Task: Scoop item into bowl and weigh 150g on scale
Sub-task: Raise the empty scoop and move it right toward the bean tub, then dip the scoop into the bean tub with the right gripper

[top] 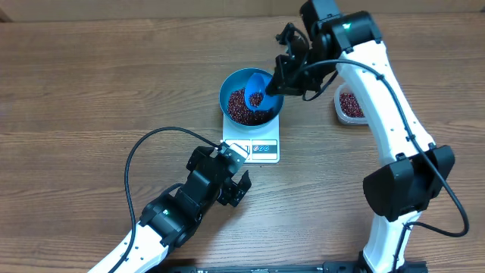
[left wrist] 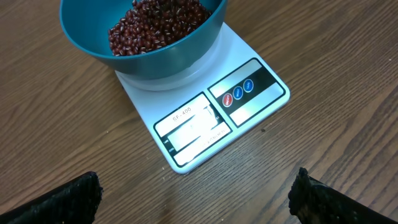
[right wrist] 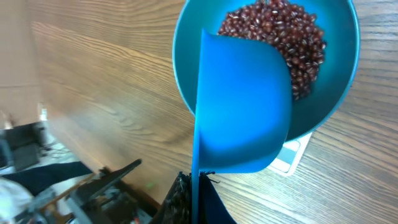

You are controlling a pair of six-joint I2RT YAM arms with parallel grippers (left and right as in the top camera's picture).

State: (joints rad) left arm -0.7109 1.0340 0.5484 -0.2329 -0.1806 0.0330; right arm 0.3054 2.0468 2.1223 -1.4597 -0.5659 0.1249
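White scale (left wrist: 205, 115), "SF-400" label

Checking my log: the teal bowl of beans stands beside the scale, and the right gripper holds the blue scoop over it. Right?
No: the bowl of beans stands on the scale, not beside it, as the left wrist view shows. The right gripper does hold the blue scoop over it.

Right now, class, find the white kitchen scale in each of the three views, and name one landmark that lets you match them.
Overhead: the scale sits at centre, its display edge showing just below the bowl.
Left wrist: the scale is mid-frame, display and buttons in full view.
Right wrist: only a corner of the scale shows, lower right, beside the blue scoop.
Shared landmark: the teal bowl standing on it.
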